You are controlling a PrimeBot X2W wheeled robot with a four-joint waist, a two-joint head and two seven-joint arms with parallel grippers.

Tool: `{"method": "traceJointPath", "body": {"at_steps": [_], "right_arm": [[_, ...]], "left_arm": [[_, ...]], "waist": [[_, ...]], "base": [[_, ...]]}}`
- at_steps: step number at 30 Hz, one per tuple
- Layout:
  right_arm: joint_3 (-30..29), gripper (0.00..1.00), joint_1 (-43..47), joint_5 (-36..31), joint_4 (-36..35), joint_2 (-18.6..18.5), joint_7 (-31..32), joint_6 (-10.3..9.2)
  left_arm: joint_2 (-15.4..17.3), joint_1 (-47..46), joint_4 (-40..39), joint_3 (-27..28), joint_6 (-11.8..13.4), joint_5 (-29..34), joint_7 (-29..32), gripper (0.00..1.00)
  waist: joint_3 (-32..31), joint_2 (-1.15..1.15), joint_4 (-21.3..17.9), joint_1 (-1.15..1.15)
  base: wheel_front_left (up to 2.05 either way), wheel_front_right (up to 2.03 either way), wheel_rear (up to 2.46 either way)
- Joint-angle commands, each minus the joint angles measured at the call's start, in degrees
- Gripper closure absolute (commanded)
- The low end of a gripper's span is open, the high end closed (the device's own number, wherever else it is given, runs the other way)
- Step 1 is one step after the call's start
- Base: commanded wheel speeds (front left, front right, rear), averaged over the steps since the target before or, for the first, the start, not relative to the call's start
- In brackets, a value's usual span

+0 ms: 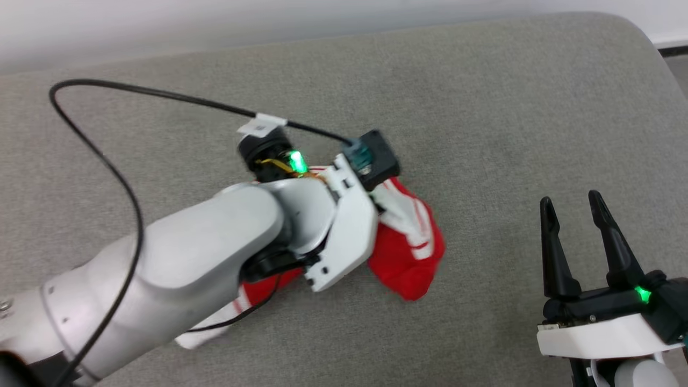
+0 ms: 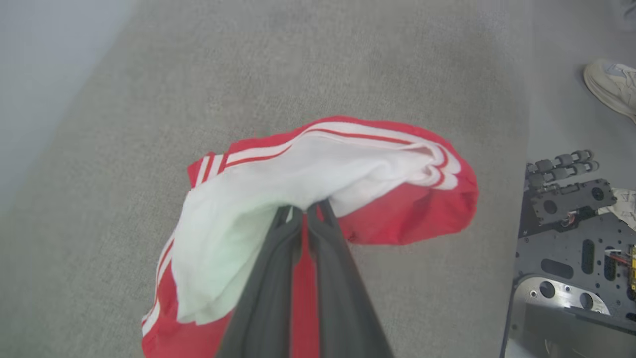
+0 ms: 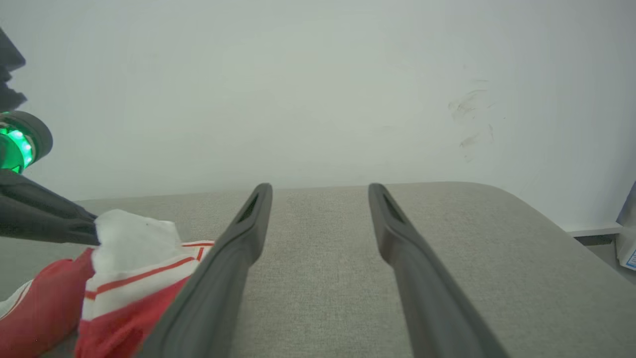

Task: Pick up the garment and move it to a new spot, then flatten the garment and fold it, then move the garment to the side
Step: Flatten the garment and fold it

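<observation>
Head view: we see the red soft T-shirt with white striped sleeves (image 1: 408,258) bunched at the middle of the grey fabric cushion (image 1: 484,107).
Left wrist view: our left tool (image 2: 304,211) is pinched tight on its white sleeve.
Right wrist view: our right tool (image 3: 320,186) gapes empty; the T-shirt lies toward the cushion's left from it, nearer our left arm.

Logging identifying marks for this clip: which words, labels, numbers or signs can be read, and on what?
No text is readable.
White tag on the black cable: dark print, too small to read.
White object at the right wrist view's right edge: blue marks, too blurred.
On the garment: stripes, no lettering seen.
</observation>
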Motion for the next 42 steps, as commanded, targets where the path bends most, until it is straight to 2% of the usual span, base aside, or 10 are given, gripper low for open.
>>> {"method": "traceJointPath", "body": {"at_steps": [1,9,10,17,23,24,25,26,34,42], "right_arm": [[0.04,0.00,-1.09,0.57,-0.32,-0.03,-0.13,-0.03],[-0.04,0.00,-2.94,1.86,-0.54,-0.02,-0.13,-0.02],[-0.11,0.00,-3.37,2.31,-0.48,-0.03,-0.13,-0.03],[0.07,0.00,-4.58,3.36,-0.28,-0.03,-0.13,-0.03],[-0.30,0.00,-4.83,3.47,0.06,-0.02,-0.13,-0.03],[-0.56,0.00,-4.83,3.28,0.11,-0.03,-0.13,-0.03],[-0.81,0.00,-4.69,3.09,0.16,-0.03,-0.13,-0.03],[-0.96,0.00,-4.47,2.79,0.18,-0.02,-0.13,-0.02],[-2.62,0.00,-2.48,-0.71,-0.33,-0.03,-0.13,-0.02],[-4.80,0.00,-4.06,-7.96,-2.20,-0.03,-0.12,-0.03]], "left_arm": [[-3.00,-1.37,1.48,-0.09,-0.03,0.21,-1.00,1.00],[-13.28,-2.71,9.50,-0.31,-0.03,5.60,-1.02,1.00],[-15.67,-2.16,11.94,-0.33,-0.03,7.30,-1.09,1.00],[-20.63,1.67,17.02,-0.38,-0.03,13.14,1.51,1.00],[-21.34,6.37,18.02,-0.55,-0.04,14.97,3.13,1.00],[-21.48,6.37,18.17,-0.52,-0.04,15.00,1.72,0.76],[-21.75,5.81,18.19,-0.45,-0.04,15.46,-0.26,0.06],[-21.95,5.11,18.46,-0.37,-0.03,15.56,-2.32,0.00],[-22.72,1.42,24.78,1.82,0.62,17.06,-25.13,0.00],[-17.12,6.32,26.65,10.51,11.40,18.08,-43.46,0.00]], "waist": [[1.79,0.00,-1.74,0.00],[6.86,0.00,-6.00,0.00],[8.27,0.00,-6.98,0.00],[11.08,0.00,-8.88,0.00],[11.19,0.00,-9.10,0.00],[10.86,0.00,-8.88,0.00],[10.42,0.00,-8.52,0.00],[9.92,0.00,-8.14,0.00],[3.64,0.00,-3.78,0.00],[-2.22,0.00,-0.37,0.00]], "base": [[0.00,0.00,0.00],[0.00,0.00,0.00],[0.00,0.00,0.00],[0.00,0.00,0.00],[0.00,0.00,0.00],[0.00,0.00,0.00],[0.00,0.00,0.00],[0.00,0.00,0.00],[0.00,0.00,0.00],[0.00,0.00,0.00]]}}
